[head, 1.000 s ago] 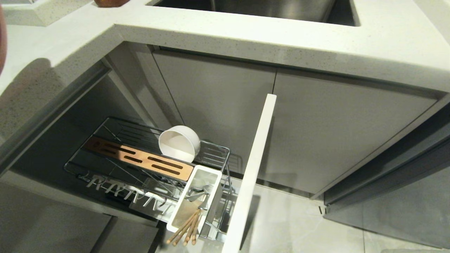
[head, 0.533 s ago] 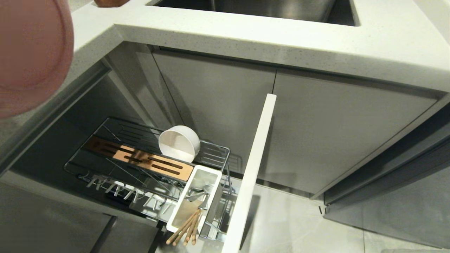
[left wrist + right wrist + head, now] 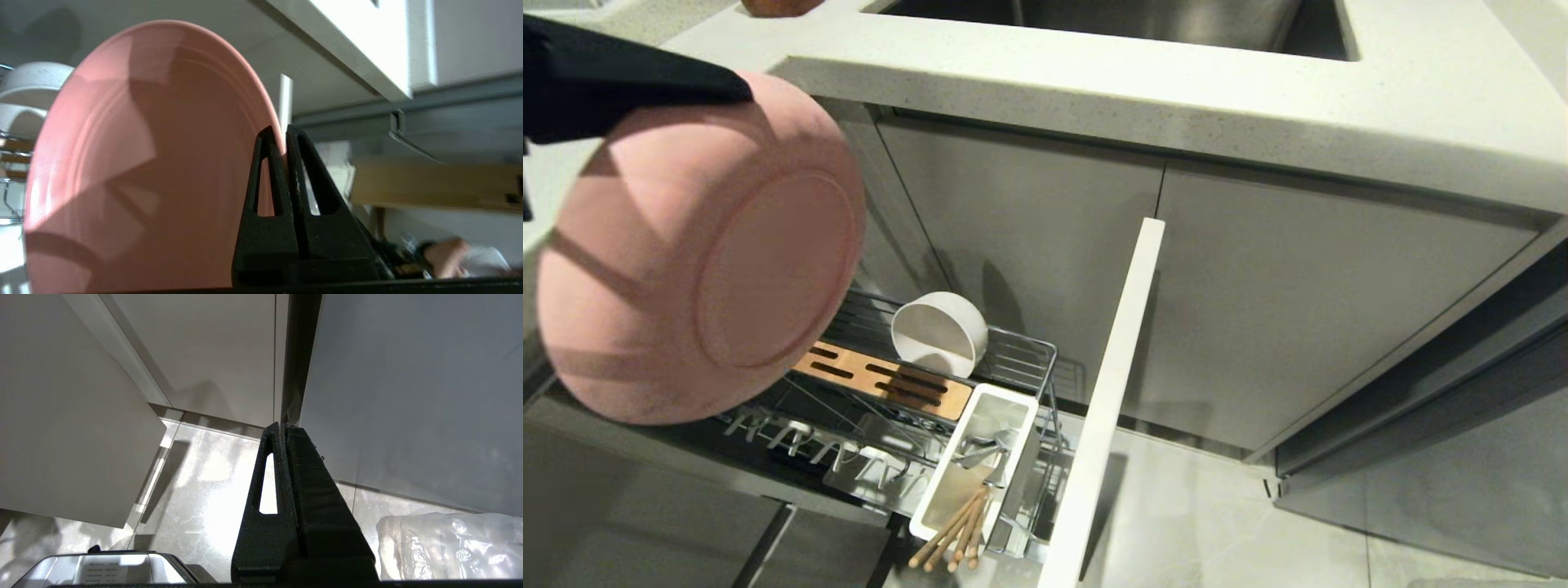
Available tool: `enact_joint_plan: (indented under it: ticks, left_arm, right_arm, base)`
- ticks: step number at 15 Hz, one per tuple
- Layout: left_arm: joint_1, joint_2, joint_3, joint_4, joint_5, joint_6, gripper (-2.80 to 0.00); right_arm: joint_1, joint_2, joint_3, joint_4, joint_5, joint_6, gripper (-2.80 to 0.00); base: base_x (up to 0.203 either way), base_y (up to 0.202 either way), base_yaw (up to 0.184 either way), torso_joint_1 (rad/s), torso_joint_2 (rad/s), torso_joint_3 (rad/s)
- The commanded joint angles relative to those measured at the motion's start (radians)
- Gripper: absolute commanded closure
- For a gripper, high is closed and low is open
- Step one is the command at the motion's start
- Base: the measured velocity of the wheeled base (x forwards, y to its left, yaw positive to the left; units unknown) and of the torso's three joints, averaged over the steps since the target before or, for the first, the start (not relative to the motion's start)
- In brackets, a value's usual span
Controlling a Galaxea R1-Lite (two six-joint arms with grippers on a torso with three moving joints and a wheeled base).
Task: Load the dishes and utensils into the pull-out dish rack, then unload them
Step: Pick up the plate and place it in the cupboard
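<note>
While clamped tight on the pink plate's (image 3: 698, 253) rim, left gripper (image 3: 284, 134) holds it tilted above the rack (image 3: 1013, 359), left side.

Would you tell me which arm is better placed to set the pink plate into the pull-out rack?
Left, likely. The left gripper is shut on the pink plate, held above the rack. The right gripper is shut, empty, pointing at the floor.
</note>
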Motion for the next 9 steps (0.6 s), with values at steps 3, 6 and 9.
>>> enact_joint_plan:
  ticks: [3, 6, 9]
  left_arm:
    - [-0.046, 0.009, 0.168, -0.158, 0.173, -0.005, 0.0]
    - [-0.08, 0.008, 0.265, -0.255, 0.355, -0.006, 0.0]
    - [-0.128, 0.007, 0.322, -0.307, 0.495, -0.006, 0.0]
  right_arm:
    - [0.001, 0.001, 0.002, 0.0, 0.0, 0.0, 0.0]
    - [0.001, 0.001, 0.003, 0.0, 0.0, 0.0, 0.0]
    - [0.0, 0.001, 0.002, 0.0, 0.0, 0.0, 0.0]
  base:
    - [0.0, 0.0, 0.0, 0.0, 0.0, 0.0]
    - [0.0, 0.0, 0.0, 0.0, 0.0, 0.0]
    - [0.0, 0.0, 0.0, 0.0, 0.0, 0.0]
